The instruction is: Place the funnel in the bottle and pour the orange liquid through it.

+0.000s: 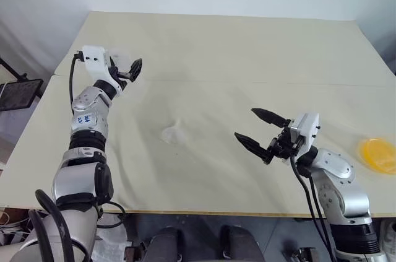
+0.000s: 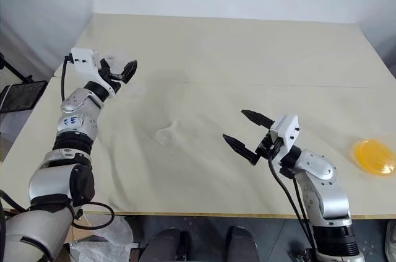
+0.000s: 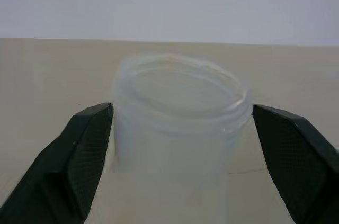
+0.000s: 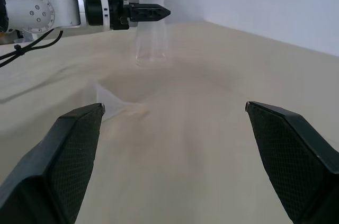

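The clear bottle (image 3: 180, 123) stands upright near the table's far left, its wide round mouth between my left gripper's (image 3: 183, 108) two fingers. These fingers sit close on either side of the neck, still spread. The right wrist view has the bottle (image 4: 151, 44) with that gripper (image 4: 159, 11) at its top. The small clear funnel (image 1: 173, 133) lies on its side mid-table. My right gripper (image 1: 245, 124) hovers open and empty right of the funnel, pointing towards it. The orange liquid (image 1: 378, 155) sits in a low clear vessel at the table's right edge.
A cream cloth covers the table (image 1: 223, 57), with a faint seam across its middle. A black device (image 1: 18, 93) on a stand is off the table's left side. The front edge (image 1: 204, 212) runs beneath my arms.
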Controlling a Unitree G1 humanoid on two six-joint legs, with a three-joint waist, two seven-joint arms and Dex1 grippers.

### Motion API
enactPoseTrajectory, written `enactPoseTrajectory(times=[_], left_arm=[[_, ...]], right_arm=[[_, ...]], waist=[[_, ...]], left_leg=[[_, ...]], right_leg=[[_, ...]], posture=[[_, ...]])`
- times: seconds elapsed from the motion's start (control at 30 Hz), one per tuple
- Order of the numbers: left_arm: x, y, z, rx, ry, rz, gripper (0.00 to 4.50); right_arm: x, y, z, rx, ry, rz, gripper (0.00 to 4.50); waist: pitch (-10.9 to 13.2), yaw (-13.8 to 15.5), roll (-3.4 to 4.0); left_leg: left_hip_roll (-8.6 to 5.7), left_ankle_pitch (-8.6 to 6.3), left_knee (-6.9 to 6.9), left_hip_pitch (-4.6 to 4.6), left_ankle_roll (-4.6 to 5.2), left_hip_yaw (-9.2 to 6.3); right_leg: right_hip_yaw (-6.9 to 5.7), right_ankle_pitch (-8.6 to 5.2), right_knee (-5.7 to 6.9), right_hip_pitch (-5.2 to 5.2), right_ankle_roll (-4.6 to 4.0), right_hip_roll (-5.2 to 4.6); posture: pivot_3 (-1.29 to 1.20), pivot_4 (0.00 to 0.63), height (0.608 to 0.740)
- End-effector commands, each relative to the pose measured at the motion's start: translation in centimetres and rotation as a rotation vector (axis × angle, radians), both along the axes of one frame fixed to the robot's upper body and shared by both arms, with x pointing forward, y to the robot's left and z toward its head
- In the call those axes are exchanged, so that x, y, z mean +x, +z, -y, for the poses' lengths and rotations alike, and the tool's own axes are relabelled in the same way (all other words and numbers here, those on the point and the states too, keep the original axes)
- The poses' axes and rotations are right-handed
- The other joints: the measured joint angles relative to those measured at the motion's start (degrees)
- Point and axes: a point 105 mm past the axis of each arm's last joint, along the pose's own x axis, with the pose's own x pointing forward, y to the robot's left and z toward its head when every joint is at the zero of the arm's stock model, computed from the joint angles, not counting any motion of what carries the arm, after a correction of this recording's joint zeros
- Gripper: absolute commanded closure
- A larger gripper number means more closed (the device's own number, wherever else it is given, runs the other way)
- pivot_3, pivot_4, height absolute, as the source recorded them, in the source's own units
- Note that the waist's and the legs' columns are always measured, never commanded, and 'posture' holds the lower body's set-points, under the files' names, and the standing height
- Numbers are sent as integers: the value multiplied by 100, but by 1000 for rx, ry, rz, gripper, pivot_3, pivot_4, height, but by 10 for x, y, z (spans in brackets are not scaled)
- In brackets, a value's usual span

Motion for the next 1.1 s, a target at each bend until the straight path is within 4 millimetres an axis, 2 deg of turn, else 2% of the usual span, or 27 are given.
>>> enactPoseTrajectory(times=[0.03,0.1,0.27,0.37,0.4,0.53,0.57,0.67,0.87,0.97,1.1], left_arm=[[-3,22,0,39,-11,92,1506],[-5,29,0,39,-16,130,2059],[-14,51,16,52,-117,253,2116],[-19,58,46,75,-268,276,2116],[-23,58,62,97,-351,273,2116],[-44,43,131,237,-673,245,2116],[-53,37,153,260,-775,236,2116],[-77,18,200,315,-997,213,2116],[-100,-8,240,397,-1174,194,2116],[-102,-22,251,437,-1182,187,2116],[-100,-31,260,434,-1168,171,2116]], right_arm=[[-4,5,-1,7,-9,47,0],[-5,3,0,5,-18,45,0],[-8,-2,5,-9,-40,37,0],[-12,-3,10,-19,-63,36,0],[-13,-3,13,-23,-76,36,0],[-22,0,29,-37,-143,36,0],[-26,1,36,-46,-172,33,0],[-44,4,53,-74,-236,18,0],[-81,3,72,-113,-333,-47,0],[-94,-1,70,-119,-355,-77,0],[-100,1,61,-92,-370,-81,0]], waist=[[0,-1,0],[0,-2,0],[1,9,-1],[1,43,-2],[1,59,-2],[1,88,-3],[2,87,-3],[2,86,-3],[3,38,-3],[1,64,-1],[0,72,1]], left_leg=[[0,0,0,0,0,0],[0,0,0,0,0,0],[-1,0,1,-1,0,0],[-1,0,3,-3,0,-2],[0,0,4,-3,0,-3],[-8,1,8,-11,3,-9],[-8,2,9,-12,3,-8],[-15,1,9,-16,3,-7],[-1,7,3,-9,-6,6],[0,11,4,-1,-6,15],[4,13,5,0,0,27]], right_leg=[[0,0,0,0,0,0],[-1,0,0,0,0,0],[-2,0,0,0,0,0],[-3,0,0,0,0,0],[-3,0,1,0,0,0],[-4,1,0,3,2,-1],[-6,2,0,5,3,-1],[-11,2,-5,4,4,1],[-5,0,-16,0,1,19],[8,-1,-16,4,-2,19],[24,-1,-19,2,-2,11]], posture=[[0,150,740],[0,150,740],[0,150,740],[0,150,740],[0,150,740],[0,150,740],[0,150,740],[0,150,740],[0,150,740],[0,150,740],[0,150,740]])
